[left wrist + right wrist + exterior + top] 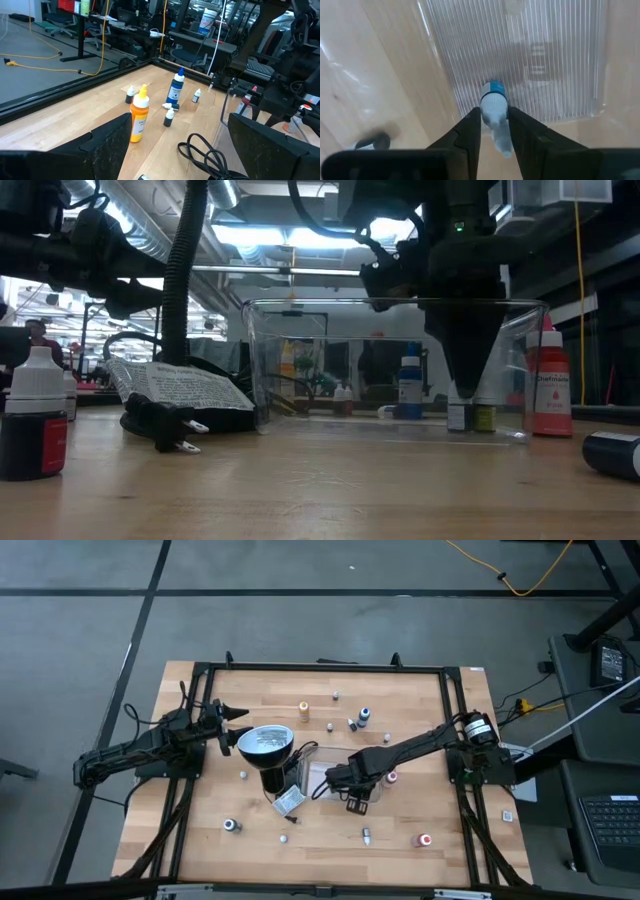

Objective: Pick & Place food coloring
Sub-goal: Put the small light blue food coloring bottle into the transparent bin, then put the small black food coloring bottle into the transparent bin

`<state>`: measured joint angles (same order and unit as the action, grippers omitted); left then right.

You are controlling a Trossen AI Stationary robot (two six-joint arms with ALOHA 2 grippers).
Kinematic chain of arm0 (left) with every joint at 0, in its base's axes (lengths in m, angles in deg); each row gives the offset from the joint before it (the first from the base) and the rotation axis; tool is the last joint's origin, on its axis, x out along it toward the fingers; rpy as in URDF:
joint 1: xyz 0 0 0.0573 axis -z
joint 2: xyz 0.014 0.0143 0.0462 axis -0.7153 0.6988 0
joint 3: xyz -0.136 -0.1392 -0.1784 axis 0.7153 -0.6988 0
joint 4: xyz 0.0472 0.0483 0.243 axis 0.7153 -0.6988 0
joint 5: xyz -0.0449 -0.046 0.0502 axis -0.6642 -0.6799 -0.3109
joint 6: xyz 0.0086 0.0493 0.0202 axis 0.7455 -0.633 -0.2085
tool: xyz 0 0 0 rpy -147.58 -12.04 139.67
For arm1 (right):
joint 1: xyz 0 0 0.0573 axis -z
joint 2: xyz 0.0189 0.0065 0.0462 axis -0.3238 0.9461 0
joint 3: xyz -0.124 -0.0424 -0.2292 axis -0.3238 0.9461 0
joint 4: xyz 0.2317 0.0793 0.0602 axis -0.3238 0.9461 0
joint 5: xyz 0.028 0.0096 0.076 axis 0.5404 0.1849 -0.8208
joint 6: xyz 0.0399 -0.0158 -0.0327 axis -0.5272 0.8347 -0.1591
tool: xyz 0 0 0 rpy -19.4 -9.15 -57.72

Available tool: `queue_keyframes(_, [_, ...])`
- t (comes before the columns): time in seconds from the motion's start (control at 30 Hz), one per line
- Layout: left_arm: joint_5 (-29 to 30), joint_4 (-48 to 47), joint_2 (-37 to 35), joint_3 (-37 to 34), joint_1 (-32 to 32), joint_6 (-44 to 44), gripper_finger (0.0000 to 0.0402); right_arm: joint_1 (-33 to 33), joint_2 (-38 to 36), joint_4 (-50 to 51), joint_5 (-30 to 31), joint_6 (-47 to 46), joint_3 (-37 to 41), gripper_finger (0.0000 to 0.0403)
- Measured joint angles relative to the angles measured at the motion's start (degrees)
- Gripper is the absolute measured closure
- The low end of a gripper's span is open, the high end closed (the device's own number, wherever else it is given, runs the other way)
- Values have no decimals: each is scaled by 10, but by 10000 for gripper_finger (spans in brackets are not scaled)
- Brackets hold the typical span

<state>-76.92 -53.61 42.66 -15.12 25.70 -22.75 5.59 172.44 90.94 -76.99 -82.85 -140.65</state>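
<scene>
A wooden table (200, 830) framed by black rails is seen from above, with both dark arms reaching in from its sides. At mid-table a clear rectangular tray (312, 762) lies flat, and just beside it on the left arm's side stands a black lamp (266, 745) with a round silvery head, its cord and plug (168, 423) trailing on the wood, with a printed paper tag (288, 801) next to it. The right gripper (494, 122) is lowered into the tray; its two fingers are set narrowly either side of a small white bottle with a blue band (493, 102), and whether the bottle is gripped or just let go cannot be told. In the low view the gripper's dark tapered body comes down inside the clear walls, beside two tiny bottles (470, 417) standing on the tray floor. The left gripper (236, 714) is held off near the lamp head, its jaws spread wide and carrying nothing. The other food coloring is scattered over the table: an orange bottle (139, 119), a blue bottle (175, 89) and several tiny ones (170, 117) toward the far edge, a red bottle (547, 387) just outside the tray wall, a red-capped one (425, 839) near the front right corner, and a dark bottle with a white cap (33, 426) close to the low camera.
</scene>
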Motion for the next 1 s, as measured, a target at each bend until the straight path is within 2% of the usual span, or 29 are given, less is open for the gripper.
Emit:
queue_keyframes(0.3, [0,0,0,0,0,0,80,3,-9,7,-14,-2,-31,296])
queue_keyframes(0.7, [0,0,0,0,0,0,80,11,-68,72,7,-76,-32,196])
queue_keyframes(1.0, [0,0,0,0,0,0,80,34,-145,90,73,-174,-32,176])
